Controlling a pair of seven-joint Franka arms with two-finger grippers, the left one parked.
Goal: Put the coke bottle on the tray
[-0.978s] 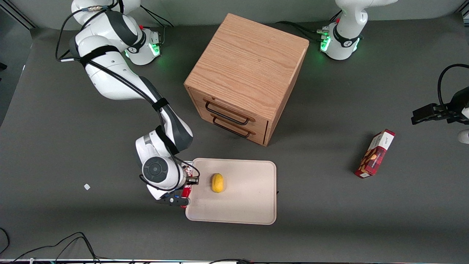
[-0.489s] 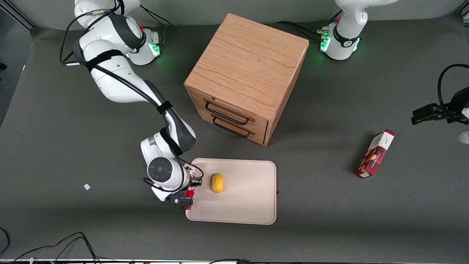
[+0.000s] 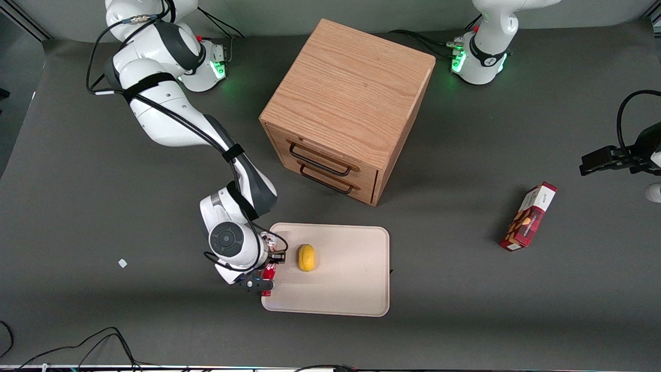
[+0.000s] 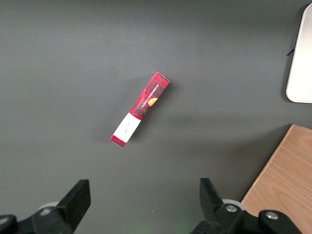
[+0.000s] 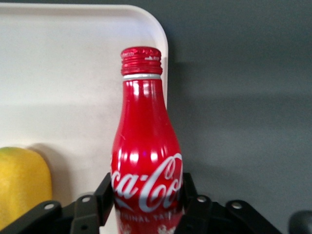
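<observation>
1. The claw (image 3: 264,278) is opening on the coke bottle (image 5: 146,161) — in the right wrist view a dark finger is at each side of the lower body, just under the white script.

2. Seen from the front, only a sliver of the bottle (image 3: 266,273) shows under the wrist. It sits right at the tray (image 3: 356,294) edge that faces the working arm's end of the worktop, about level with the lemon (image 3: 306,257) and a touch nearer the front camera.

3. The relation that matters: the bottle straddles that rim line. In the right wrist view the tray (image 5: 73,58) corner and rim run just past the cap, with cream surface to one side of the bottle and grey worktop to the other — so it looks barely over the tray, if at all.

4. The bottle's long axis runs level across the claw, cap end toward the front camera. How it lies relative to the tray floor, and whether it touches, cannot be told.

5. My judgement: the carry is almost done, and a short shift inward toward the lemon (image 5: 22,185) — stopping short of it — should come before the release is finished. The lemon lies just beside the bottle, so room is limited.
</observation>
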